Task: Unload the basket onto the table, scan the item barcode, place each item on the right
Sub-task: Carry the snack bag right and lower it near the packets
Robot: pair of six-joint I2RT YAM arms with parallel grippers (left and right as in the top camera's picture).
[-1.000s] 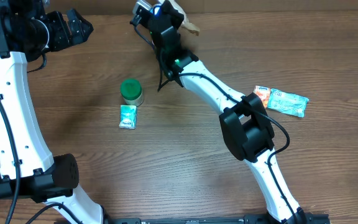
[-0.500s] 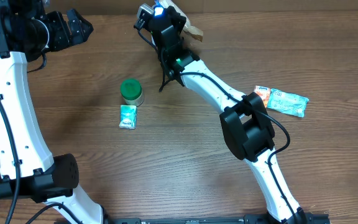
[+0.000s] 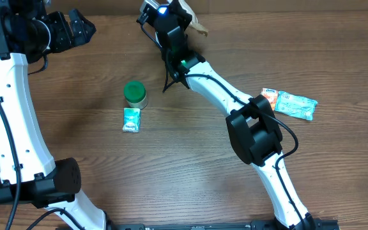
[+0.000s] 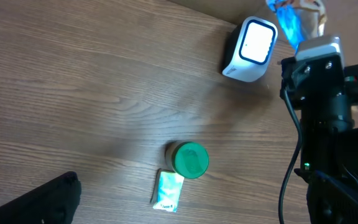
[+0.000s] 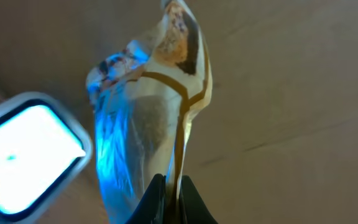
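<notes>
Snack packet (image 5: 157,106) pinched in right gripper (image 5: 168,185) beside lit scanner (image 5: 25,155), left gripper (image 3: 84,27) released

A sachet (image 3: 131,119) lies just in front of the jar (image 3: 135,94) on the worktop (image 3: 190,166). Behind the jar, slightly right, are the scanner (image 4: 249,49) and the pouch (image 5: 148,118) I hold. Two packets (image 3: 291,103) lie well to the jar's right.

We see the packet (image 5: 160,93) cream with brown edging and an orange-brown print, one side washed blue. Scanner (image 4: 250,50) white, window glowing pale. Jar (image 3: 134,93) lid green, sachet (image 3: 131,119) teal-white, far-right packet (image 3: 297,105) teal. Table (image 3: 190,160) brown woodgrain.
</notes>
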